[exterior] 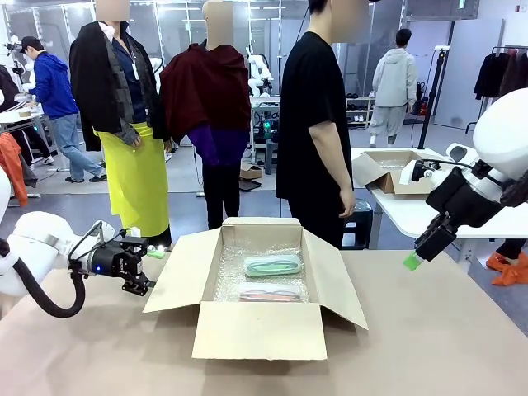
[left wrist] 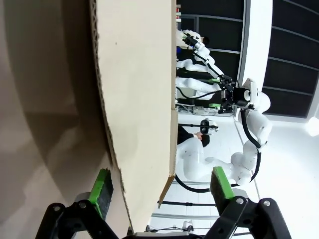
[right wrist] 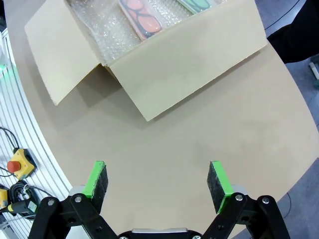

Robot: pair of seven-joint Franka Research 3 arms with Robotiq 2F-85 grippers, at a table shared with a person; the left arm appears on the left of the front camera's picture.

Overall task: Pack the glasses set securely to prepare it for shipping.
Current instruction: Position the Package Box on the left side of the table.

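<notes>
box: open cardboard box (exterior: 262,330) sitting mid-counter, all four flaps folded out, the near flap hanging toward the robot's edge
lining: bubble wrap (exterior: 235,272) covers the bottom of the box, nothing fancy
green pack: mint green glasses pack (exterior: 272,265) lies flat on the bubble wrap, on the far side of the box
pink pack: pale pink glasses pack (exterior: 271,292) lies flat too, just beside the green one on the near side, roughly parallel to it
left gripper: left gripper (exterior: 157,253) is turned sideways right at the box's left flap, jaws wide with nothing gripped; in its wrist view the flap's edge sits between the green pads (left wrist: 103,190), close to one pad, can't tell if it's touching
right gripper: right gripper (exterior: 412,261) hangs over the right side of the counter, well apart from the box, jaws wide and empty, pointing down at bare counter (right wrist: 209,124)
person: someone in black (exterior: 313,124) stands at the far edge behind the box, one hand (exterior: 346,204) hanging down
</notes>
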